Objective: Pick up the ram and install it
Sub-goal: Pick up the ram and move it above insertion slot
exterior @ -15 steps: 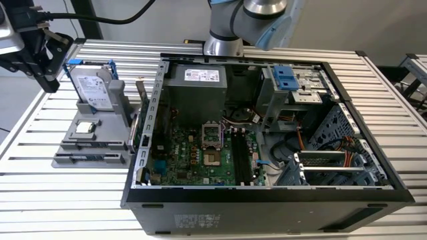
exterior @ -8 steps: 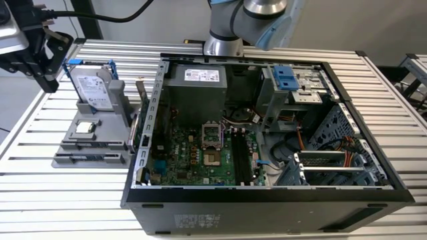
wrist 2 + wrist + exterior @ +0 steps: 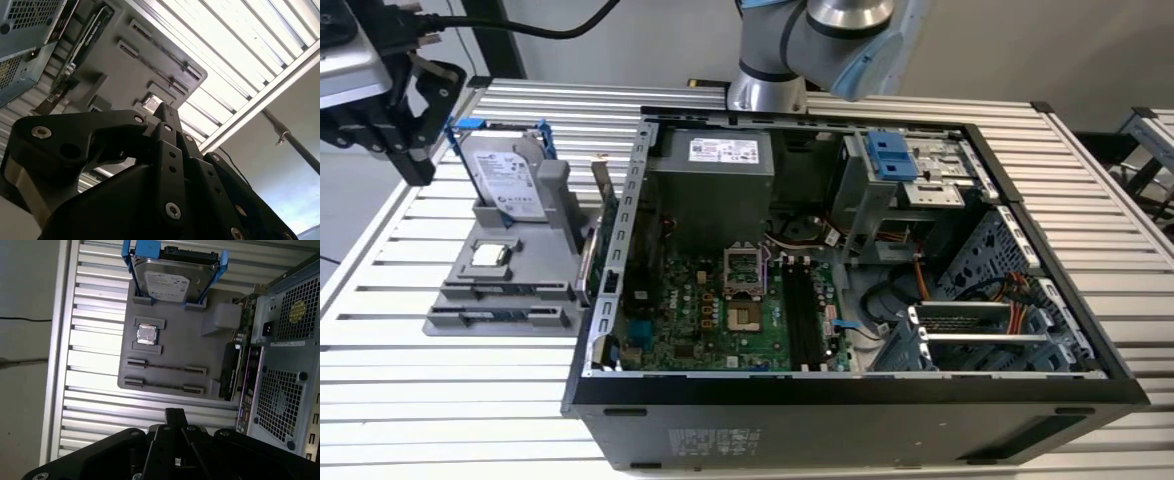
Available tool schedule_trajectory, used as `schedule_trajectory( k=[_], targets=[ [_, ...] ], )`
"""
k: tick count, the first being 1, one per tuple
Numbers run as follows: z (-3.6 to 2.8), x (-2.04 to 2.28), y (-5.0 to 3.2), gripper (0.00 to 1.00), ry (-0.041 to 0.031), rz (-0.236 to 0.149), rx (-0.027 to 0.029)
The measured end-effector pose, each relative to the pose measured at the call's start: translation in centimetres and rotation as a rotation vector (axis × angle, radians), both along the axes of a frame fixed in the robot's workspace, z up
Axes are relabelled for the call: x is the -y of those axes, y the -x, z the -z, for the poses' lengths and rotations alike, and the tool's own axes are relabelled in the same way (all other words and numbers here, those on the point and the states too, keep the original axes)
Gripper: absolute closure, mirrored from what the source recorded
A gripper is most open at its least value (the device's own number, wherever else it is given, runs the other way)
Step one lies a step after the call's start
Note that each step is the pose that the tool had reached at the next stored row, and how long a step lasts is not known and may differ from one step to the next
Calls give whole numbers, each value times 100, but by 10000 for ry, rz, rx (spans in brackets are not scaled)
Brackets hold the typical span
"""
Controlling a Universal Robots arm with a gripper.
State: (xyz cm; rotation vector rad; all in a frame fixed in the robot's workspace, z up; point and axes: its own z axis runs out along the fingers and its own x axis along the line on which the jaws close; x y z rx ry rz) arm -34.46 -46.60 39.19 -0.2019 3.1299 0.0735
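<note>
The end effector (image 3: 416,172) hangs clear above the grey holder (image 3: 540,255), touching nothing. In both wrist views its fingers (image 3: 175,414) are drawn together with nothing between them. The ram (image 3: 165,367) stands on edge in a long slot of the holder, at the end away from the hard drive (image 3: 172,282), and the small square chip (image 3: 147,334) lies between the two.
</note>
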Motion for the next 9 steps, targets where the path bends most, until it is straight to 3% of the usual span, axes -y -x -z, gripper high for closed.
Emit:
schedule_trajectory(
  k=[9],
  targets=[
    [1, 0, 4, 100, 1, -1454, 1]
  ],
)
